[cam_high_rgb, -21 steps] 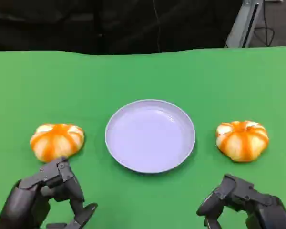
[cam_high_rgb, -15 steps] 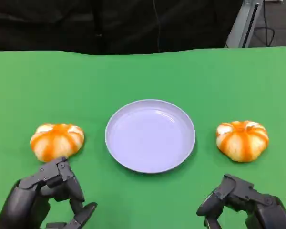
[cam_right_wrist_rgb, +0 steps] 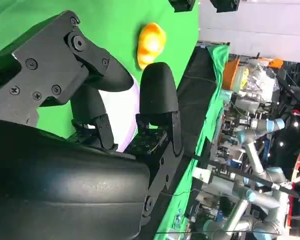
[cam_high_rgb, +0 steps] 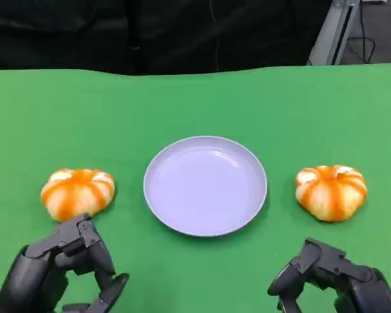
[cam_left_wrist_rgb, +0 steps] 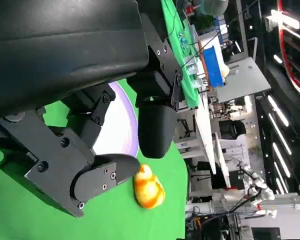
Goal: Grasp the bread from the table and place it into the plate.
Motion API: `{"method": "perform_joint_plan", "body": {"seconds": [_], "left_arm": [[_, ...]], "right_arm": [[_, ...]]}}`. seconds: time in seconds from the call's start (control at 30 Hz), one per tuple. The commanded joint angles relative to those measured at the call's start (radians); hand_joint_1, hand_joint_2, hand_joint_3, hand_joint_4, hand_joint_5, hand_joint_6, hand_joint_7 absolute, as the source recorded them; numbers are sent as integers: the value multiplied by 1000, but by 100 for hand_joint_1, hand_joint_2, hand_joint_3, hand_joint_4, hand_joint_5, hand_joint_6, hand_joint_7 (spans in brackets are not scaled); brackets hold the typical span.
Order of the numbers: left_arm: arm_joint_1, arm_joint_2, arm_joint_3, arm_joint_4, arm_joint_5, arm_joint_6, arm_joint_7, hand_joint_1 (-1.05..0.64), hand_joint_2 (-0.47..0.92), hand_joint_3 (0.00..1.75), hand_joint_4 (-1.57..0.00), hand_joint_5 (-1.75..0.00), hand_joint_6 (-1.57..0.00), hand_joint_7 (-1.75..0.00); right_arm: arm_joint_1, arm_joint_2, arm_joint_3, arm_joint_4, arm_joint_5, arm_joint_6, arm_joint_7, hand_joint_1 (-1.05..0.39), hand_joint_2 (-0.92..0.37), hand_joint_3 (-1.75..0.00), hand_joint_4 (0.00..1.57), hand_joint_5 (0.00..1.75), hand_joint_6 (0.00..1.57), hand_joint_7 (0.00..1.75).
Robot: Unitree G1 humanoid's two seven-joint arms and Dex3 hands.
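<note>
So, from the head view, a green table [cam_high_rgb: 195, 104] carries a round lilac plate [cam_high_rgb: 205, 186] in its middle, a bit toward the near edge. One orange-striped bread roll [cam_high_rgb: 77, 193] lies toward the left edge, well apart from the plate. A second bread roll [cam_high_rgb: 331, 192] lies toward the right edge, also apart from the plate. Both rolls sit on the cloth, and nothing lies in the plate yet. The left hand [cam_high_rgb: 58, 270] hangs by the near edge, just in front of the left roll, fingers apart and holding nothing. The right hand [cam_high_rgb: 329, 277] hangs by the near edge in front of the right roll, fingers loosely bent but apart, holding nothing too.

In the left wrist view, the left hand's fingers [cam_left_wrist_rgb: 157, 127] are slightly apart with air between them. Past them show the plate [cam_left_wrist_rgb: 121, 122] and the far roll [cam_left_wrist_rgb: 149, 186].

In the right wrist view, the right hand's fingers [cam_right_wrist_rgb: 159, 95] are apart as well, and the plate [cam_right_wrist_rgb: 122, 112] and the other roll [cam_right_wrist_rgb: 151, 43] show beyond.

The bread looks puffy, soft and light, so a hard squeeze would likely squash it. I think it is best to take a roll gently around its fat sides, fingers on one side and thumb on the other
</note>
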Motion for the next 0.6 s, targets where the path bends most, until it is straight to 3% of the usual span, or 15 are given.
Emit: {"method": "perform_joint_plan", "body": {"seconds": [0.03,0.07,0.13,0.2,0.27,0.3,0.37,0.43,0.47,0.5,0.6], "left_arm": [[4,-7,14,-74,23,103,80,-11,54,95,-57,-166,-57,-127],[3,-8,12,-88,26,128,91,-11,58,90,-55,-154,-56,-114],[-6,2,10,-115,68,175,117,-10,61,86,-54,-147,-56,-105],[-23,23,8,-139,138,217,141,-12,72,61,-45,-125,-53,-79],[-27,27,8,-152,164,238,149,-13,79,47,-44,-119,-54,-67],[-47,70,3,-164,248,267,149,-13,80,45,-43,-118,-55,-66],[-73,122,-4,-181,358,306,149,-28,89,21,-28,-80,-44,-34],[-79,132,-8,-190,389,324,152,-31,91,16,-26,-71,-43,-27],[-127,183,-22,-177,480,346,145,-32,92,15,-25,-69,-43,-25],[-171,224,-37,-164,566,365,143,-43,91,9,-14,-59,-35,-15],[-235,278,-70,-139,706,401,150,-51,92,3,-4,-48,-28,-6]], "right_arm": [[6,-3,-4,-10,3,8,-5,-10,-38,-127,69,162,76,134],[7,-4,-4,-11,4,8,-4,-10,-37,-127,69,162,76,134],[7,-4,-5,-11,4,8,-4,-10,-37,-127,69,162,76,133],[6,-5,-5,-12,5,9,-4,-10,-37,-127,69,162,76,133],[5,-5,-5,-12,6,10,-3,-10,-37,-126,70,162,76,133],[7,-5,-4,-14,4,11,-4,-10,-38,-126,70,162,76,133],[10,-5,-3,-16,3,13,-4,-10,-38,-126,69,162,76,133],[10,-5,-2,-16,2,14,-5,-9,-38,-126,69,162,76,133],[8,-3,-1,-16,1,16,-5,-9,-38,-126,69,162,76,133],[7,-2,0,-15,-1,15,-6,-9,-38,-126,70,162,76,133],[5,-2,2,-14,-1,16,-6,-8,-38,-127,70,162,76,133]]}}
